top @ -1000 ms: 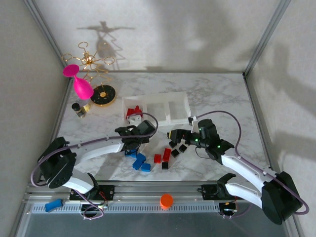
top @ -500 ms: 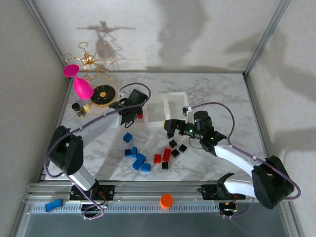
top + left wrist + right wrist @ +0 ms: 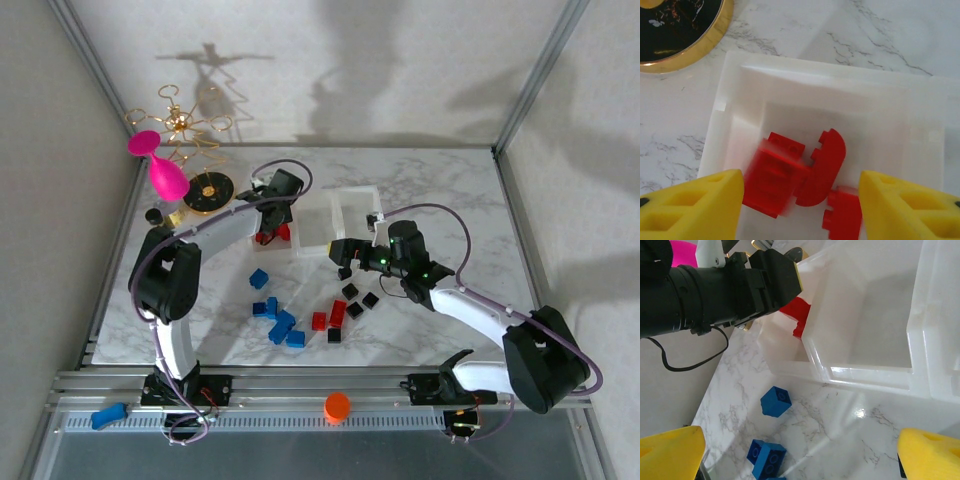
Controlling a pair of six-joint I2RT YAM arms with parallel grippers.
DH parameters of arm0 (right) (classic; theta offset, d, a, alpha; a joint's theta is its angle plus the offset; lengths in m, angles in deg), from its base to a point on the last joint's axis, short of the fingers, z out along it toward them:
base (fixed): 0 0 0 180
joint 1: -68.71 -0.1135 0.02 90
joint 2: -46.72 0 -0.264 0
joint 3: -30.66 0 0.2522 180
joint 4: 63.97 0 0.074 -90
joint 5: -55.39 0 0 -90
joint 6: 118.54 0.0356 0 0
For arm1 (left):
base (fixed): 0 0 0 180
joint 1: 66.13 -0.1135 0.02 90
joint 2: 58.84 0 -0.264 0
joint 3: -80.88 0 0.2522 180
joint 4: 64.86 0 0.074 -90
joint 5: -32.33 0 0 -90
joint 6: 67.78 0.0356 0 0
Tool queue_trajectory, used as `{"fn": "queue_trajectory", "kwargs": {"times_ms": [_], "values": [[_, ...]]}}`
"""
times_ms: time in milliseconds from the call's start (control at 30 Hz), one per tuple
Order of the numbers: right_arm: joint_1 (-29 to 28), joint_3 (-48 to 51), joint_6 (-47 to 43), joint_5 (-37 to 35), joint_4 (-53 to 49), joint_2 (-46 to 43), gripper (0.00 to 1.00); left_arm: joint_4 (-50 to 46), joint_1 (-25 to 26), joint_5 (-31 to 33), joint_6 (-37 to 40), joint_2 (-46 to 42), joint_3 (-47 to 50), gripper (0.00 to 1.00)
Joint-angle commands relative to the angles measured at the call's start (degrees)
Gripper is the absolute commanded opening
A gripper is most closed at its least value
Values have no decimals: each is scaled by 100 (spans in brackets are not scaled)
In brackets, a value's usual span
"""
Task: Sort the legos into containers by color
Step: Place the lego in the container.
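- Our left claw (image 3: 800, 202) hangs over the left bin (image 3: 727, 65), fingers apart and gripping nothing. Red bricks (image 3: 810, 165) lie inside, one blurred, so we judge this the release of a red one.
- Our right claw (image 3: 800, 455) hovers spread wide and empty by the middle bin (image 3: 860, 372).
- Blue bricks (image 3: 280, 322), black bricks (image 3: 355, 300) and loose reds (image 3: 331, 316) lie on the desk (image 3: 440, 190). Next, we think, a claw must drop over one brick and close squarely.

No text, label, brand, number or sign can be read on anything here. The pale flecks on the black-and-gold stand base (image 3: 680, 30) are too blurred to tell whether they are writing.
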Motion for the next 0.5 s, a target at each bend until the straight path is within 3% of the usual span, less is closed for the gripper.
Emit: {"fn": "queue_trajectory", "kwargs": {"times_ms": [0,300,467], "values": [[-15,-187,-99,-63,-51,-102,99,-105,-54,-41,107,-214,-166,63],[-1,-142,-265,-255,-737,-571,99,-92,199,-500,-183,-1265,360,62],[1,164,-166,-227,-941,-872,99,-87,732,-463,-510,-1943,1002,62]]}}
